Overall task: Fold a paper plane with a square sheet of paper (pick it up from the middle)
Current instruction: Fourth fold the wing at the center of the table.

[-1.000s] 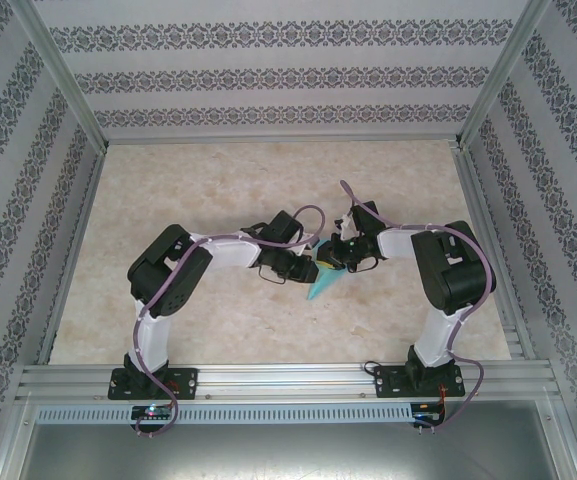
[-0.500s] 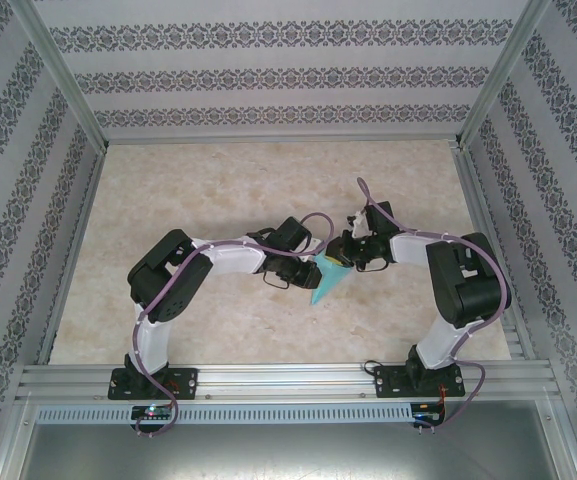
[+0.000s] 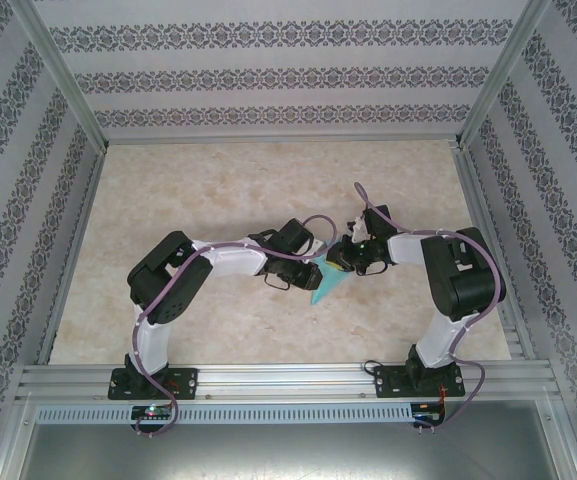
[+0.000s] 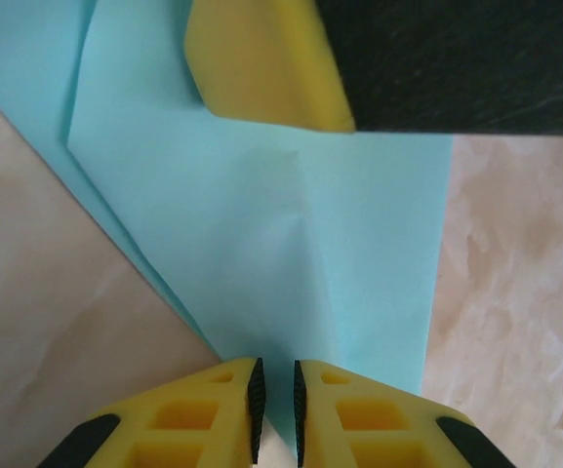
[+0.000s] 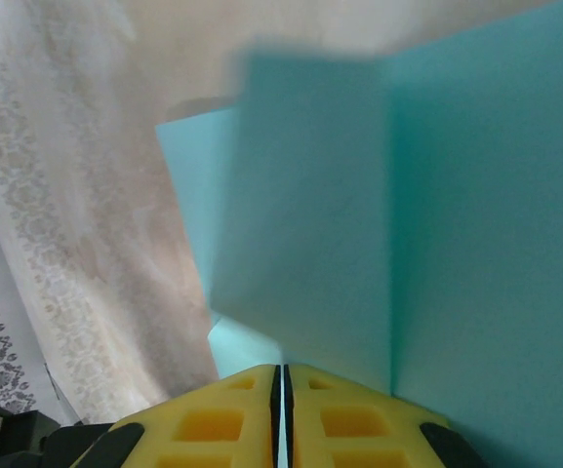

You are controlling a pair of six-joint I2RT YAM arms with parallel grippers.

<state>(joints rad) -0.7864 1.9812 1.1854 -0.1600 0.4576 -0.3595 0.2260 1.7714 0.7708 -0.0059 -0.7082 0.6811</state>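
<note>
The paper plane [image 3: 324, 286] is light turquoise, folded into a pointed dart with its tip aimed at the near-left. It sits mid-desk [image 3: 218, 190], right where both arms meet. Up close there are layered flaps and a soft crease down the middle [image 4: 301, 224], plus a sharp fold line [image 5: 390, 214]. The left gripper [image 4: 274, 409] is nearly closed and pinching the paper's narrow end. The right gripper [image 5: 281, 414] is squeezed tight on an edge, with just a sliver of blue between its fingers.

Light turquoise paper plane [image 3: 324, 284], partly folded, its point aimed nearward
</note>
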